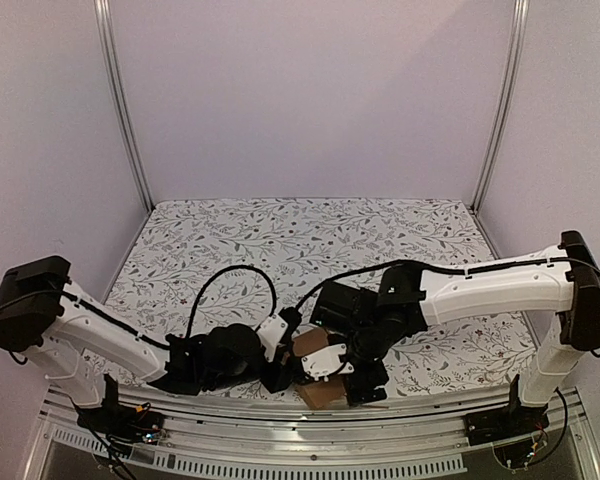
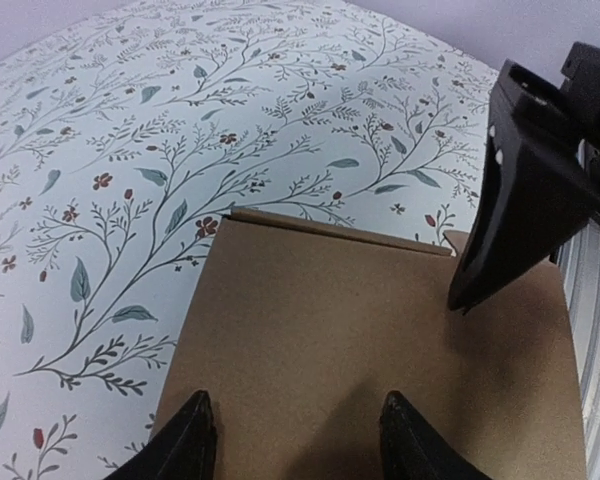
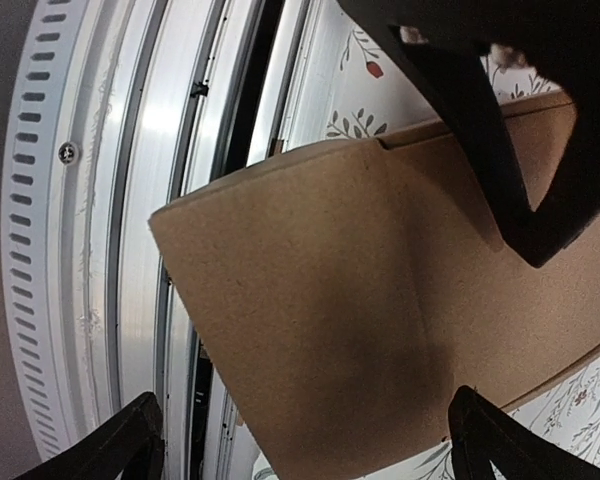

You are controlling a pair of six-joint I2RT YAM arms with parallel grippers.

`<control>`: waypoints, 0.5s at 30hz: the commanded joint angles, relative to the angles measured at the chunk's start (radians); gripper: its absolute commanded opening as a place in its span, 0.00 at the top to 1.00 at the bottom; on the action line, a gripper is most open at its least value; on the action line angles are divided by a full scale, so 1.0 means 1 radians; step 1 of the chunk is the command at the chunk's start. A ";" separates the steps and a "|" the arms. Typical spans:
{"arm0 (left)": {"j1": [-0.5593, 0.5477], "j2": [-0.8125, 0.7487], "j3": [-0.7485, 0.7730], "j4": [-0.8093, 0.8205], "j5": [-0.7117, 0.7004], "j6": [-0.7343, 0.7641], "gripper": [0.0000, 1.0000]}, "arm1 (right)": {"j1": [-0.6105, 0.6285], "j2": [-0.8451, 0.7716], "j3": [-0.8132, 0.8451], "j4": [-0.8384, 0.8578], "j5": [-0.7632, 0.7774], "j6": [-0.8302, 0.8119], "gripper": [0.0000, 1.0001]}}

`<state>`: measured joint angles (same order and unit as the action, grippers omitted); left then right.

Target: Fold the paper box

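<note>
Left gripper [image 2: 295,445] open, fingertips spread over the paper box [image 2: 360,340]. Right gripper [image 3: 315,445] open too, straddling a panel. Box lies at the table's [image 1: 280,230] 6 o'clock edge: 3 o'clock of left, 9 of right, both about equally near.

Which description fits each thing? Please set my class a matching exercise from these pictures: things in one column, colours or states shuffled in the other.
Things:
1. paper box
2. tablecloth
3. rail
4. left gripper

Descriptions:
A. white with a leafy print
B. black fingers, open
C. plain brown
D. silvery metal

Pairs: 1-C, 2-A, 3-D, 4-B
</note>
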<state>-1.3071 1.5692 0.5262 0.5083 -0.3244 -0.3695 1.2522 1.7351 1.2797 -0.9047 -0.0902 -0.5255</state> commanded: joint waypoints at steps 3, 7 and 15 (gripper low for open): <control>-0.017 0.093 0.025 -0.004 -0.070 0.085 0.44 | -0.071 -0.118 0.012 -0.115 -0.056 -0.007 0.01; 0.001 0.128 0.040 0.042 -0.070 0.201 0.45 | -0.204 -0.166 0.016 -0.125 -0.153 0.035 0.01; 0.129 0.162 0.079 0.121 0.119 0.400 0.46 | -0.516 -0.077 0.121 -0.096 -0.456 0.198 0.04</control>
<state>-1.2392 1.7008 0.5900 0.6418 -0.3077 -0.0978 0.7975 1.5932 1.3434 -1.0027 -0.3851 -0.4305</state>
